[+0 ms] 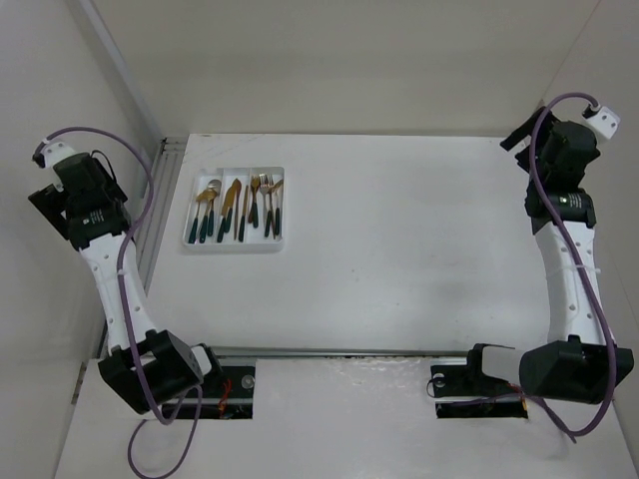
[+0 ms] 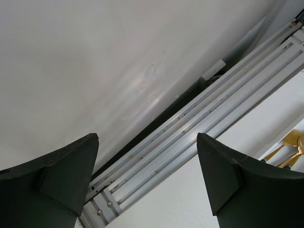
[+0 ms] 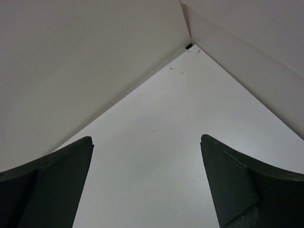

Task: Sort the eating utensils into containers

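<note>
Fingers: mine spread wide on left gripper (image 2: 147, 178) and right gripper (image 3: 146, 180), empty.
Utensils (image 1: 236, 208): in tray (image 1: 232, 246), eleven o'clock on table (image 1: 419, 259), overhead.
Left wrist: only gold heads (image 2: 290, 146), four o'clock.
Right wrist: table corner only.

No legible txt, labels or nos. in any view.

The eating utensils (image 2: 295, 142) are cut off by the left wrist view's right edge.
</note>
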Controlling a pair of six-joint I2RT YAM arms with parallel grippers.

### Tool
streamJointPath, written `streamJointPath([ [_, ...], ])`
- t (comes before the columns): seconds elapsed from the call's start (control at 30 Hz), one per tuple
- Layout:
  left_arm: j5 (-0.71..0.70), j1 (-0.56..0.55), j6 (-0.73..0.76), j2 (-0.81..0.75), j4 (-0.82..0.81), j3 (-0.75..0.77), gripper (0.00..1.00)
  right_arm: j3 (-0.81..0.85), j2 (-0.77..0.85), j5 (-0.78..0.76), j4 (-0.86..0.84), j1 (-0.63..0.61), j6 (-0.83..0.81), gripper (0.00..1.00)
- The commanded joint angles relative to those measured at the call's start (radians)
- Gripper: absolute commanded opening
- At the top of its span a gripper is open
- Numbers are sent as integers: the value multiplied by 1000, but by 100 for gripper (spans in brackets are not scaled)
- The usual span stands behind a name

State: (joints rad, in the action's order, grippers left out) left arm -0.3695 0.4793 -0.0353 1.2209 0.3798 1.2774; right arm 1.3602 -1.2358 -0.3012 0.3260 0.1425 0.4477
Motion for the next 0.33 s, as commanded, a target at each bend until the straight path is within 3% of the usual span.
streamJointPath([
  [0.0,6,4,-11,-49,-7,2,82,-19,55,33,-73,-4,-6,100],
  [0.3,50,4,0,-92,2,-27,82,-52,110,43,-82,-4,-15,100],
])
